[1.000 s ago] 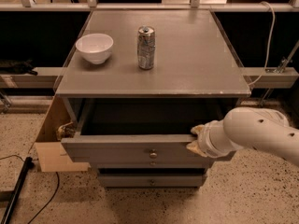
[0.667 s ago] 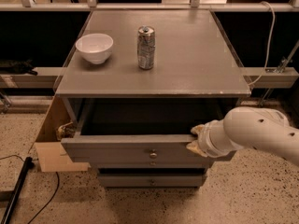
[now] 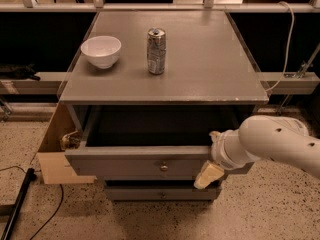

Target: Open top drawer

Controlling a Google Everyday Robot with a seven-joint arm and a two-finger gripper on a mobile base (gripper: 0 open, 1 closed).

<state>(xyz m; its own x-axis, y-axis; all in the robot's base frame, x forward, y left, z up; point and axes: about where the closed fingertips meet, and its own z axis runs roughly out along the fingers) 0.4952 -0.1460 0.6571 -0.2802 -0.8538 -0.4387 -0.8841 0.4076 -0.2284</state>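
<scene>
Camera view: matte grey wooden top drawer (image 3: pixel 125 165) drawn part-way out of the grey cabinet (image 3: pixel 200 79), dark interior showing, long front running left to right. Cream-tipped gripper (image 3: pixel 212 160) on a white arm, against the right end of that front, right of the small round metal knob (image 3: pixel 163 168). Spread or clamped: spread. Likely remaining pull: straight toward the camera, square to the front.
</scene>
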